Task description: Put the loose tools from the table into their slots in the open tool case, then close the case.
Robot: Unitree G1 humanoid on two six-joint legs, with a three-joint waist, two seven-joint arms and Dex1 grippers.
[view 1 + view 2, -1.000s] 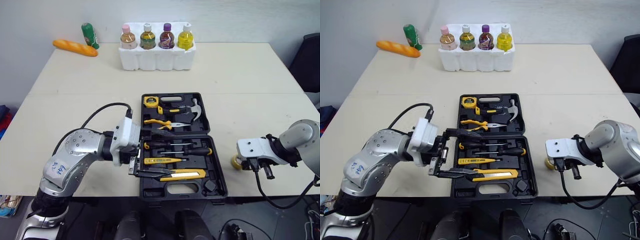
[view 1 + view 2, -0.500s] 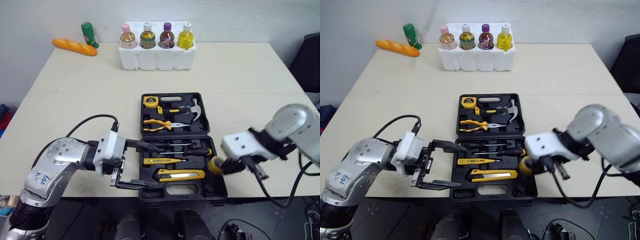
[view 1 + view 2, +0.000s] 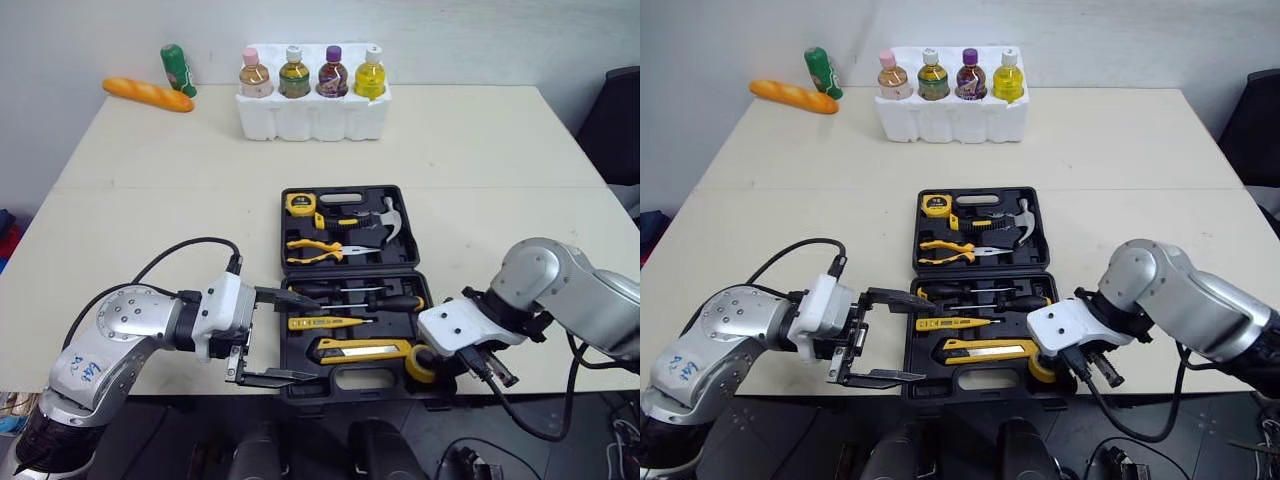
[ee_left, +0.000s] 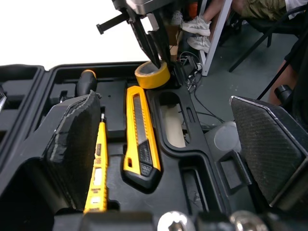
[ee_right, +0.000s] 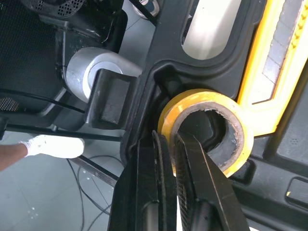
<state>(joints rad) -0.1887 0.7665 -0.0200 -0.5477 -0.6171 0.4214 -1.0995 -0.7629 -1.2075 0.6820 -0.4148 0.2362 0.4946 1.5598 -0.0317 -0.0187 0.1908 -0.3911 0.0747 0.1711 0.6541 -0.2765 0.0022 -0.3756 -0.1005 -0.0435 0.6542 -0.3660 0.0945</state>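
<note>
Tape roll [image 5: 240, 159] half hidden under right gripper [image 5: 172, 139], wall pinched, at tool case's [image 3: 360, 392] near-right corner. Left gripper [image 3: 316, 338] level beside case, fingers spread.

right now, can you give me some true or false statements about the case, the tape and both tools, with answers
1. The right tool is shut on the yellow tape roll. True.
2. The tool case is closed. False: it lies open, with both halves flat.
3. The left tool is open and holds nothing. True.
4. The utility knife lies outside the case. False: it sits in a slot in the near half of the case.
</note>
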